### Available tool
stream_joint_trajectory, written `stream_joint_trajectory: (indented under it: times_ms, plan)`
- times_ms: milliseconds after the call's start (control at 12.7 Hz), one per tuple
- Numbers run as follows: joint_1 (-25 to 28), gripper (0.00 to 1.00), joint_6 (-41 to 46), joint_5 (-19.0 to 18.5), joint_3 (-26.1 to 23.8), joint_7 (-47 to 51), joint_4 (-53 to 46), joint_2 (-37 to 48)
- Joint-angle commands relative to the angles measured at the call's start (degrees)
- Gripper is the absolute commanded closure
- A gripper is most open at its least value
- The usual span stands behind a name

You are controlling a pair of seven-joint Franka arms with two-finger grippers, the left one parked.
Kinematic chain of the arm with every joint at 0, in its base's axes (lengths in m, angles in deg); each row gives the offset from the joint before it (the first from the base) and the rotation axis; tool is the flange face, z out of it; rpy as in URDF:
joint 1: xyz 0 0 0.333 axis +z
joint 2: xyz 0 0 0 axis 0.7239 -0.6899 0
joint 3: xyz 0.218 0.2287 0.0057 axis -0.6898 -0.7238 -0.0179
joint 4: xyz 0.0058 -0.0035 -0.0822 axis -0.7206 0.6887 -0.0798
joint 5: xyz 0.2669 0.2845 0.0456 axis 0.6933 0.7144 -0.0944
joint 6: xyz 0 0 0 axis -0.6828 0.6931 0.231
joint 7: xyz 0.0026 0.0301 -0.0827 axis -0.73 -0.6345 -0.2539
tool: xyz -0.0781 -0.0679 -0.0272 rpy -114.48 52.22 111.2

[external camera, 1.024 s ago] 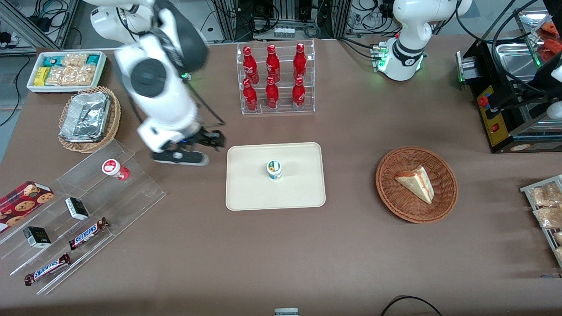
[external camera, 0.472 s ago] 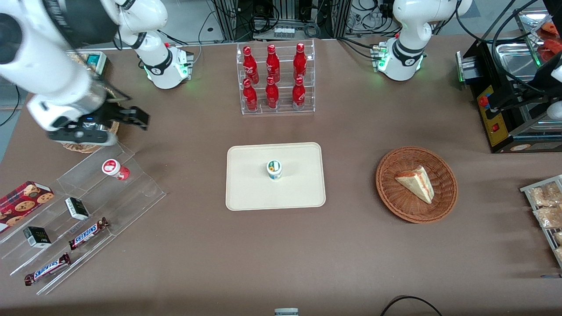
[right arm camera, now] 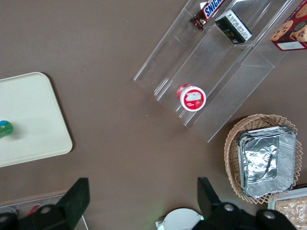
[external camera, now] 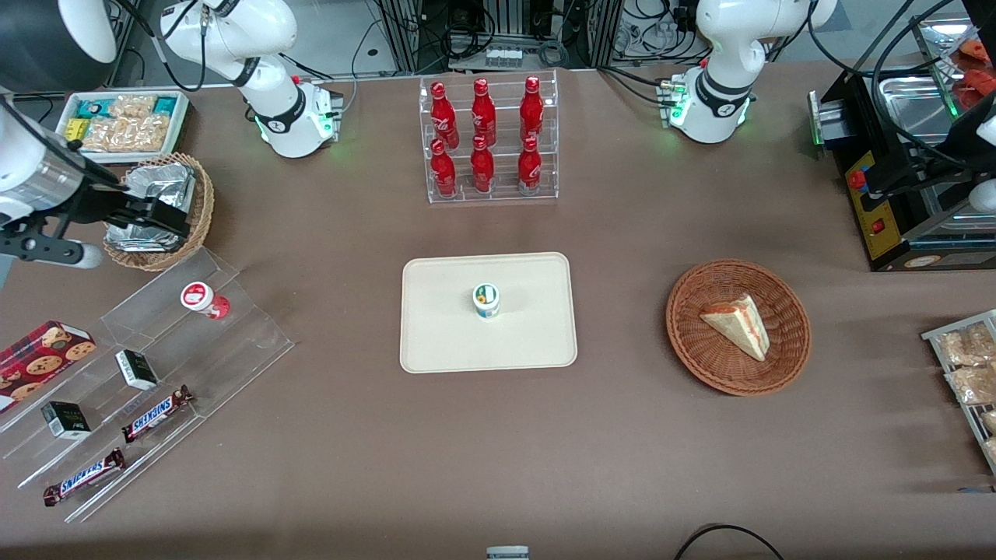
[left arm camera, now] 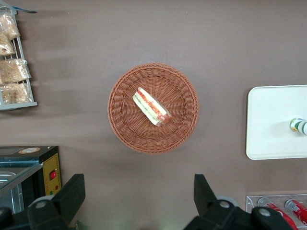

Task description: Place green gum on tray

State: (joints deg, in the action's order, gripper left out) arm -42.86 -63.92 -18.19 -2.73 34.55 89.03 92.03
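**A:** Start at the working arm's end. Where is the gripper?

**B:** Up above the wicker basket that holds the foil pans, well apart from the tray. In the right wrist view its fingers stand wide apart with nothing between them, so it is released and empty.

**A:** And just nearer the front camera than that basket?

**B:** A clear stepped rack. A red-lidded bottle sits on its upper step. Lower down are two small dark boxes and two Snickers bars, with a cookie box beside them.

**A:** Moving toward the middle?

**B:** The tray lies flat on the brown table. The gum stands upright on it, roughly central, touching nothing else. The right wrist view catches the gum at that tray's edge of the picture.

**A:** What is farther from the front camera than the tray?

**B:** A clear rack of six red bottles.

**A:** And toward the parked arm's end?

**B:** A second wicker basket holding a wedge sandwich, well apart from the tray. The left wrist view shows the same sandwich lying in it.
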Motion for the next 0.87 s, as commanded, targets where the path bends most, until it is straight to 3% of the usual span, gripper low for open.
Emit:
stream_joint_trajectory:
  times_ms: [0,472,787]
  plan:
    - [0.08,0.00,1.29,1.41,3.50,-5.85,-0.92,0.19]
    - [-0.36,0.00,1.29,1.32,5.19,-7.46,-2.15,-0.42]
    - [-4.31,0.00,1.21,1.41,2.73,-9.22,-2.24,-0.77]
